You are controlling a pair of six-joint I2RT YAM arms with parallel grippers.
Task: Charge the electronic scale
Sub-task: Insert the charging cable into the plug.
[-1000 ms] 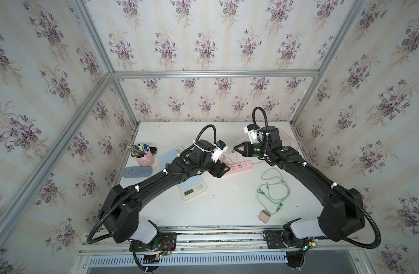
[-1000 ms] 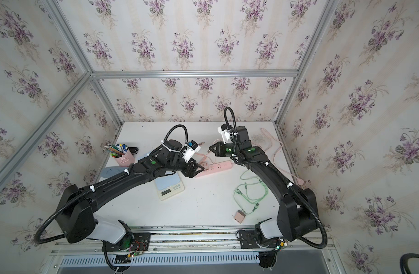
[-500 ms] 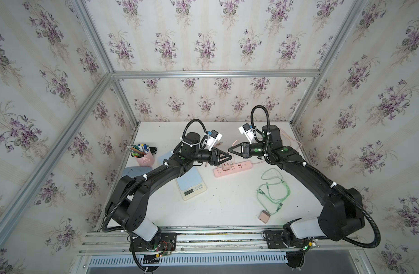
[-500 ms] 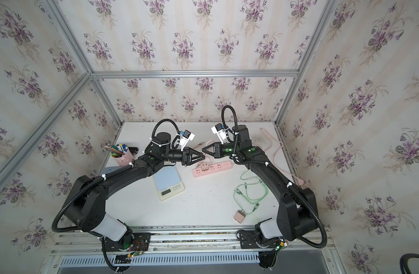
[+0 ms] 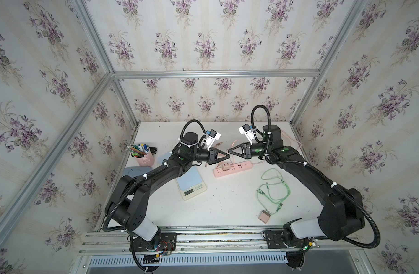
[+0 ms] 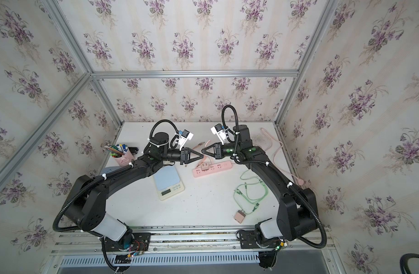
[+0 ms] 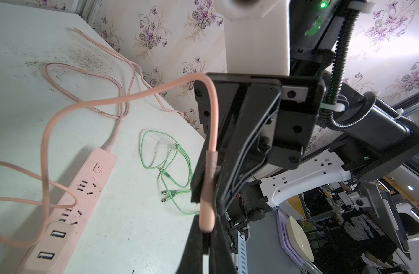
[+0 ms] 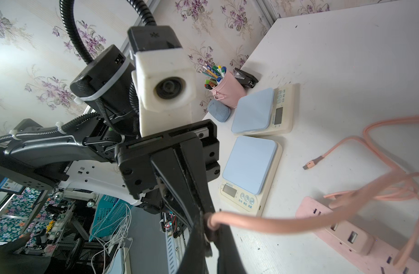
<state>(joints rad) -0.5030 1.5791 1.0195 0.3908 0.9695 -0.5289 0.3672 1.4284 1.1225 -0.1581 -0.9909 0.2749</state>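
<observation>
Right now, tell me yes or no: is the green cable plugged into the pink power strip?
No: in a top view the green cable lies coiled loose, apart from the pink power strip.

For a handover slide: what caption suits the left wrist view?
Left gripper and right gripper both clamp one end of the pink cable, raised off the table.

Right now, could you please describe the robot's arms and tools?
The left arm and right arm are black with white base segments, ribbed hoses held by white zip ties, and white camera housings. The left tool and right tool are black triangular frames.
</observation>
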